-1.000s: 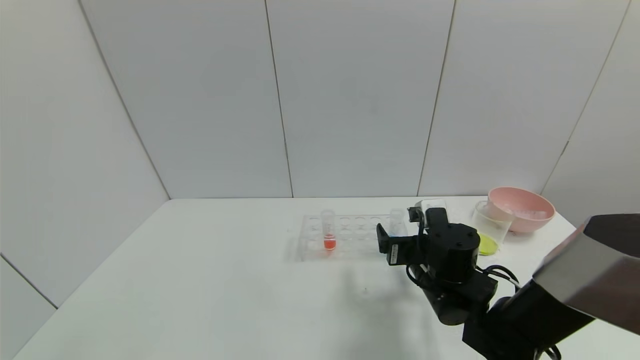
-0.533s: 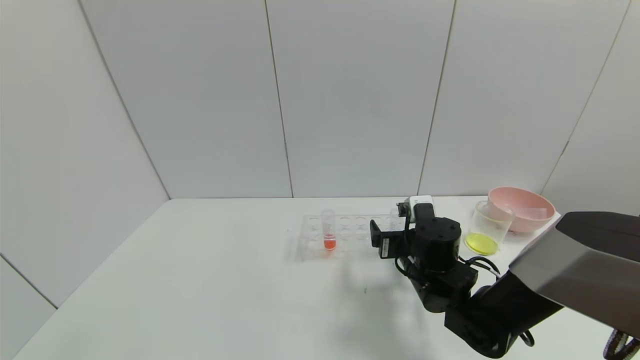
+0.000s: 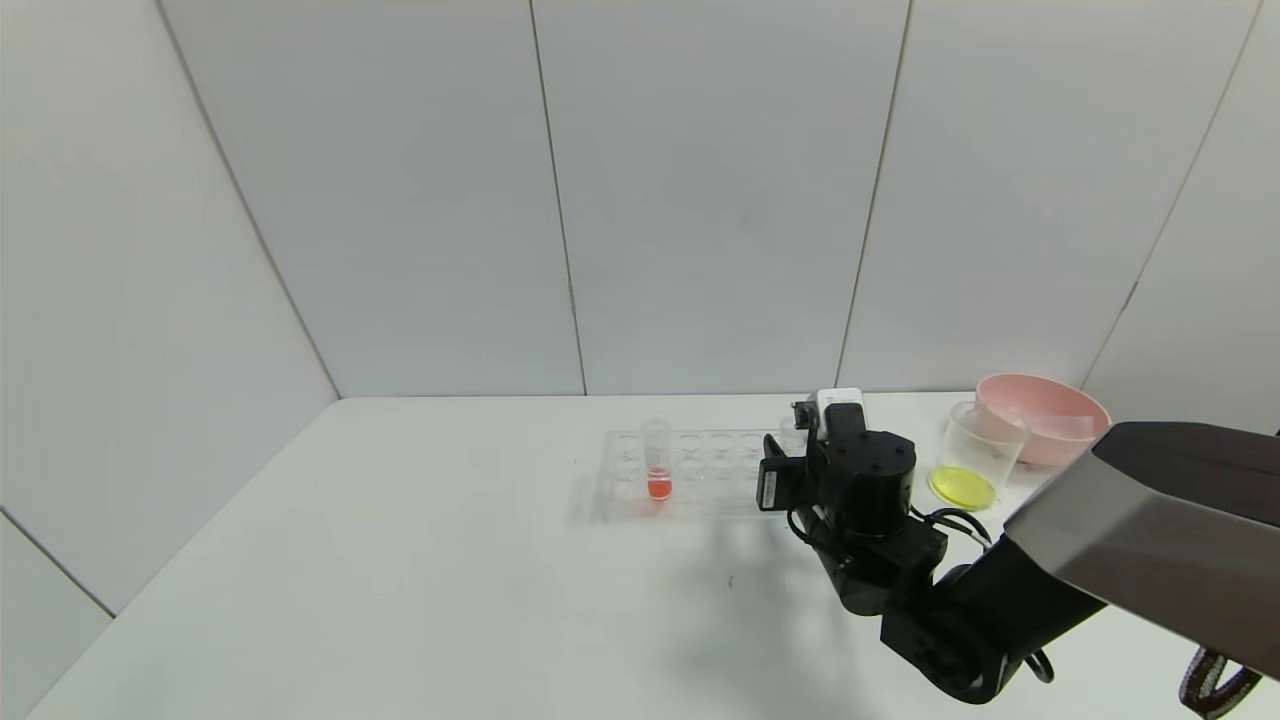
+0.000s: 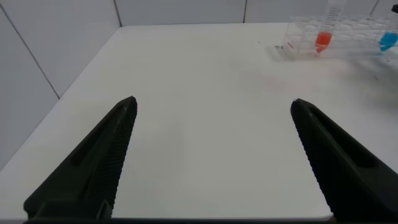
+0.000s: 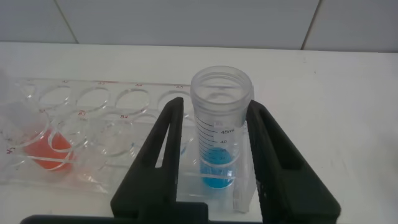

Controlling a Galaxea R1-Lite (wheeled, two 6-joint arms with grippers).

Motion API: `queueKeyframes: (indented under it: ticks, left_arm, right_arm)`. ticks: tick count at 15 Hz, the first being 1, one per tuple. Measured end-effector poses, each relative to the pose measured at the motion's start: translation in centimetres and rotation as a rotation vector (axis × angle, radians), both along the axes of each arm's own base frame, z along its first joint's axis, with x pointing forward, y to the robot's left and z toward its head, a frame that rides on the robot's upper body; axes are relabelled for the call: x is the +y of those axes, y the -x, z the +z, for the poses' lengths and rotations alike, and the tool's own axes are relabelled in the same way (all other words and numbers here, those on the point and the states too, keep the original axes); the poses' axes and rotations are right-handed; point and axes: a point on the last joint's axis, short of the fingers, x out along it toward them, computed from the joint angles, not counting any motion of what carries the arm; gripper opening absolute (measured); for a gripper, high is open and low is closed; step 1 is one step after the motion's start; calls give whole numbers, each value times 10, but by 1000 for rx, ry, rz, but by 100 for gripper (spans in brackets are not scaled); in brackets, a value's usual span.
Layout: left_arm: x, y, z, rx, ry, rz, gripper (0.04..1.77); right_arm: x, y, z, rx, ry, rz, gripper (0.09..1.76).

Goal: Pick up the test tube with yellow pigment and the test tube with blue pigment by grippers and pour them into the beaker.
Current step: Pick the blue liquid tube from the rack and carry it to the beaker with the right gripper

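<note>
A: Where is the test tube with blue pigment [image 5: 220,137]?

B: It stands upright in an end hole of the clear tube rack [image 3: 690,470]; blue liquid sits at its bottom, graduation marks run up its wall, and its mouth is open.

A: And the right claw [image 5: 214,149]?

B: It is at that tube; in the right wrist view one black finger [image 5: 163,146] stands on each side of the tube, close against its wall; whether they press it or only flank it cannot be told from the pictures. In the head view the right arm reaches in from the right, its wrist covering the rack's right end.

A: What of the test tube with yellow pigment?

B: No such tube can be made out; yellow liquid lies at the bottom of the beaker [image 3: 972,458], which stands on the worktop [image 3: 400,560] to the right of the rack, just in front of a pink bowl [image 3: 1043,418].

A: Anything else in the rack?

B: A tube with red liquid [image 3: 657,462] stands upright toward the rack's left end, well apart from the blue one; the holes between look empty.

A: The left claw [image 4: 214,152]?

B: It hangs over bare worktop off to the left, well apart from the rack; its fingers are spread wide and hold nothing.
</note>
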Motion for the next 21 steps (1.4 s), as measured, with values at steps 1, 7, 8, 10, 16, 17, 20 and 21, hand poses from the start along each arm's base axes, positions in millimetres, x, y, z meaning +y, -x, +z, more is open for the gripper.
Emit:
queueKeyframes:
  ticks: [1, 7, 8, 10, 16, 17, 20, 21]
  left_arm:
    - [0, 0, 0, 0, 0, 0, 176]
    - [0, 0, 0, 0, 0, 0, 176]
    - [0, 0, 0, 0, 0, 0, 176]
    - [0, 0, 0, 0, 0, 0, 176]
    - [0, 0, 0, 0, 0, 0, 176]
    - [0, 0, 0, 0, 0, 0, 176]
    - [0, 0, 0, 0, 0, 0, 176]
    - [0, 0, 0, 0, 0, 0, 176]
  right_arm:
    - [0, 0, 0, 0, 0, 0, 49]
    - [0, 4, 10, -20, 4, 5, 49]
    - [-1, 5, 15, -31, 15, 7, 49]
    - [-3, 8, 29, -62, 22, 10, 49]
    - [-8, 18, 67, -147, 26, 49, 49]
    - [-8, 19, 69, -151, 24, 50, 49]
    - [-10, 20, 73, -157, 20, 50, 49]
    - [-12, 20, 73, -154, 26, 56, 49]
